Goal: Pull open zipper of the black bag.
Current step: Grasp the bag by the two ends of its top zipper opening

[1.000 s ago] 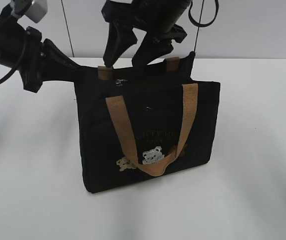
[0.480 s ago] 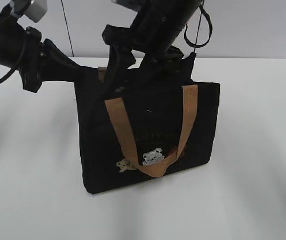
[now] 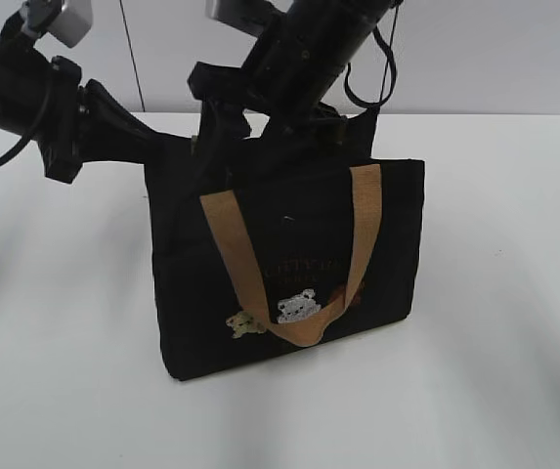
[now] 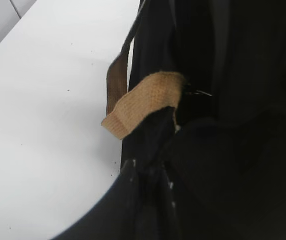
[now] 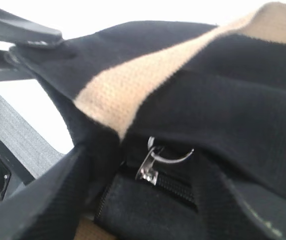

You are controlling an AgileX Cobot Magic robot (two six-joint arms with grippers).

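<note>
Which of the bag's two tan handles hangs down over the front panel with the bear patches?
The near handle: its whole loop droops down the front of the black bag. The rear handle stays up at the top edge.

Silver zipper pull point(image 5: 155, 162) between spread jaws, tan strap point(image 5: 147, 80) crossing black bag point(image 5: 232, 125), slightly blurred

The left arm point(image 3: 25, 93) reaches in slanting down from the left, its gripper point(image 4: 150, 172) pinched nearly closed on black fabric. The right arm point(image 3: 309, 44) slants down from above — its gripper point(image 5: 147, 180) spread wide, fingers point(image 5: 38, 200) pointing down.
</note>
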